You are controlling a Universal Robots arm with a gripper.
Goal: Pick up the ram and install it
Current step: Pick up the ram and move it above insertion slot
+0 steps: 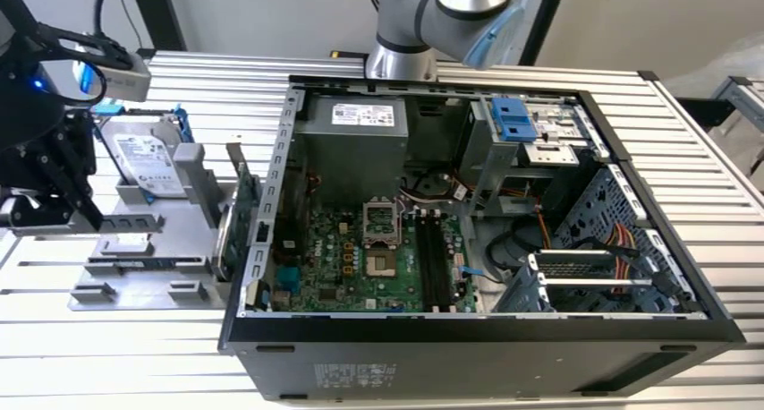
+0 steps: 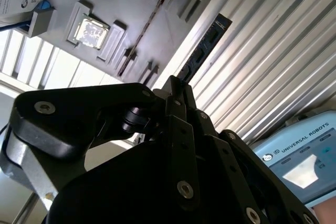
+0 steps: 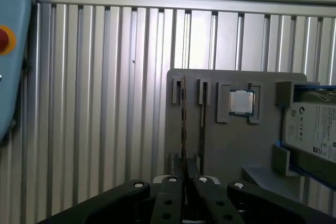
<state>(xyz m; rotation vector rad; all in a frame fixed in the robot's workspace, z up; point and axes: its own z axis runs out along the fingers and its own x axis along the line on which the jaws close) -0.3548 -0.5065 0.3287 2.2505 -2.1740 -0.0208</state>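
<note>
- The gripper (image 3: pixel 189 178) has its black fingers (image 2: pixel 181 95) drawn together and clamped on one end of the ram (image 2: pixel 206 44).
- The ram is a long, narrow, dark board. It projects straight out from between the fingertips, and a row of black chips shows on its face in the second wrist view.
- In the first wrist view the ram (image 3: pixel 182 124) is seen edge-on, in line with the gripper and over the grey tray (image 3: pixel 231 145). Whether its lower edge touches the tray cannot be told.
- A second thin board (image 3: pixel 202 109) stands on edge in slotted holders of the tray, just beside the ram and parallel to it.
- A square processor chip (image 3: pixel 242 102) lies in a recess of the tray, beyond the second thin board.
- A silver hard drive (image 3: pixel 314 129) in blue rails rests at the far end of the tray from the ram.
- In the exterior view the gripper hangs at the exterior view's left, above the tray, well apart from the computer case (image 1: pixel 478 331).
- A green expansion card (image 1: pixel 245 215) stands upright between the tray and the case.
- The case lies open on its side, with the green motherboard (image 1: pixel 346 262) exposed inside.
- The tray and the case rest on a ribbed aluminium surface (image 1: pixel 120 361).
- A pale blue handheld controller (image 2: pixel 299 156) lies on the surface near the gripper.
</note>
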